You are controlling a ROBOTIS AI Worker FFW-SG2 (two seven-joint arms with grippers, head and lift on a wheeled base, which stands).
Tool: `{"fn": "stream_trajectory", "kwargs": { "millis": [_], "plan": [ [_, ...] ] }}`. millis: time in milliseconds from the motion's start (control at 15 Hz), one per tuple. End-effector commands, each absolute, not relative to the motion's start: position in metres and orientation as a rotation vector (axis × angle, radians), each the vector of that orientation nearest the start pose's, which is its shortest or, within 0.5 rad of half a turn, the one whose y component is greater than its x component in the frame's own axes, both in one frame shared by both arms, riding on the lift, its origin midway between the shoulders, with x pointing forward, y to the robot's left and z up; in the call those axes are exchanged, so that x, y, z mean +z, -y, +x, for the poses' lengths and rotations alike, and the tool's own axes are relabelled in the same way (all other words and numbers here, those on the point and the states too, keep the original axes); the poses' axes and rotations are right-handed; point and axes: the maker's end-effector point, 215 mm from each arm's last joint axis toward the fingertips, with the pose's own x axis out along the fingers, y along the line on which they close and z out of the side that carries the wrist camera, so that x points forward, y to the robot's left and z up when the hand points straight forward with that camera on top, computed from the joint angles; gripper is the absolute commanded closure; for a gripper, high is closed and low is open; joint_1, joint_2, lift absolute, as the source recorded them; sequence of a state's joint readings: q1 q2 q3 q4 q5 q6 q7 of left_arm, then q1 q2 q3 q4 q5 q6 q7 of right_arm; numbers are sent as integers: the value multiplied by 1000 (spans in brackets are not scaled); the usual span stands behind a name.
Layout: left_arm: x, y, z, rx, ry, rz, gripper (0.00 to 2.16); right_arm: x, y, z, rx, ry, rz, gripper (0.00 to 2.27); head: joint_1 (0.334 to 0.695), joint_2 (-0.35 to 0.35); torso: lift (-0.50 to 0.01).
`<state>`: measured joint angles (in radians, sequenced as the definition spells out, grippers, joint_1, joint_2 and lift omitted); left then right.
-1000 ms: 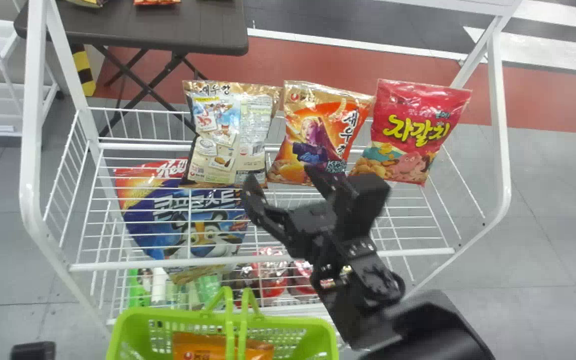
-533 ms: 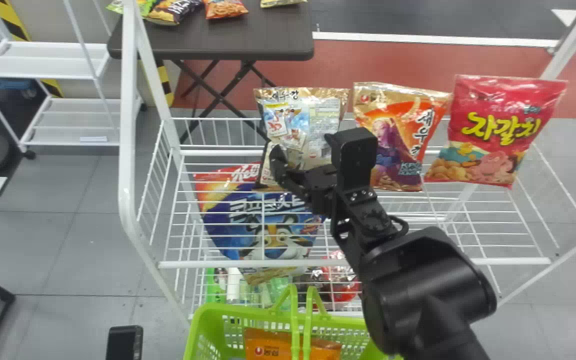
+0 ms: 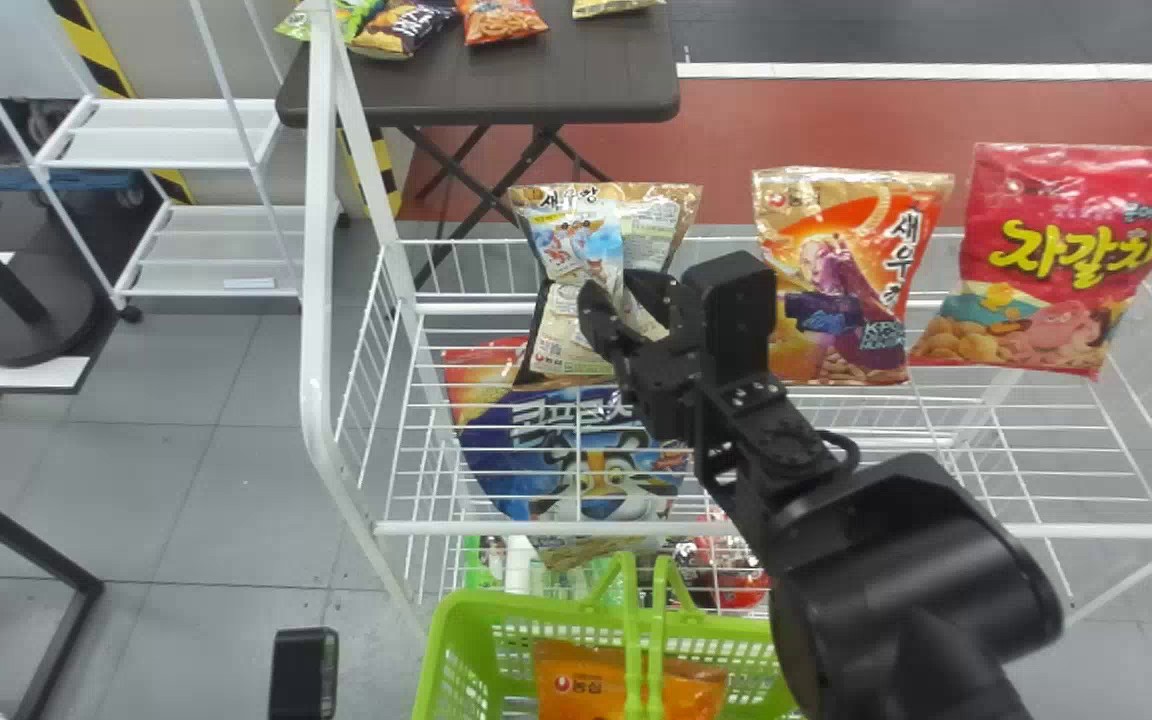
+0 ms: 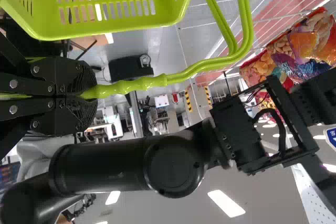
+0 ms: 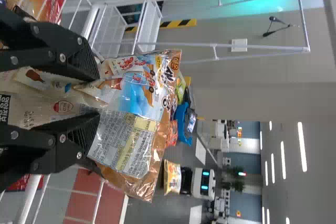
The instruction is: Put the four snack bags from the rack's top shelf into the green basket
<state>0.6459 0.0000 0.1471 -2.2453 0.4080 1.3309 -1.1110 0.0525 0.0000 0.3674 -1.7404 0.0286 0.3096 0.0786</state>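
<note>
In the head view my right gripper [image 3: 620, 298] is shut on the beige snack bag [image 3: 576, 240], pinching its middle into a crease. The right wrist view shows that bag [image 5: 128, 98] between the fingers of the right gripper [image 5: 97, 95]. Farther right along the top shelf [image 3: 786, 528] stand an orange snack bag [image 3: 836, 270] and a red one [image 3: 1056, 270]. An orange bag [image 3: 586, 680] lies inside the green basket [image 3: 446, 640]. My left gripper [image 4: 84, 95] is shut on the handle [image 4: 184, 74] of the basket [image 4: 105, 22].
White posts [image 3: 316, 300] frame the rack. A large blue cereal bag [image 3: 576, 460] and red packages [image 3: 736, 585] show beneath the shelf wires. Behind the rack is a dark table [image 3: 496, 90] with several snacks. Part of my left arm [image 3: 303, 675] shows at the bottom.
The head view has swung left, so the rack appears farther right. My right gripper has moved left onto the beige bag and closed on it; the bag has creased.
</note>
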Motion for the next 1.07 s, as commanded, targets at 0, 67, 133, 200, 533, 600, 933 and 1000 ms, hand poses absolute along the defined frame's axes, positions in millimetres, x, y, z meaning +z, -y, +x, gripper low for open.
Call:
{"fn": "stream_trajectory", "kwargs": {
  "millis": [0,67,133,200,533,600,933,1000],
  "plan": [
    [-402,-32,180,-1061,-945,-1006,2145,-356,6,517,438,-172,-8,2236,695,57,0],
    [-402,-33,180,-1058,-945,-1005,2145,-345,6,506,445,-156,9,2236,695,55,0],
    [-403,-35,182,-1052,-942,-1003,2145,-341,12,497,446,-157,4,2236,695,52,0],
    [-404,-38,183,-1042,-942,-999,2145,-340,28,484,446,-173,-10,2236,695,51,0],
    [-407,-47,186,-1016,-940,-990,2145,-334,100,393,443,-318,-24,2236,695,-21,0],
    [-408,-47,186,-1011,-942,-987,2145,-336,114,372,433,-367,-17,2233,695,-47,0],
    [-413,-49,183,-992,-955,-974,2145,-369,167,287,424,-644,80,2236,695,-247,0],
    [-413,-49,181,-991,-957,-977,2145,-388,164,267,447,-739,89,2233,695,-271,0]
  ]
}}
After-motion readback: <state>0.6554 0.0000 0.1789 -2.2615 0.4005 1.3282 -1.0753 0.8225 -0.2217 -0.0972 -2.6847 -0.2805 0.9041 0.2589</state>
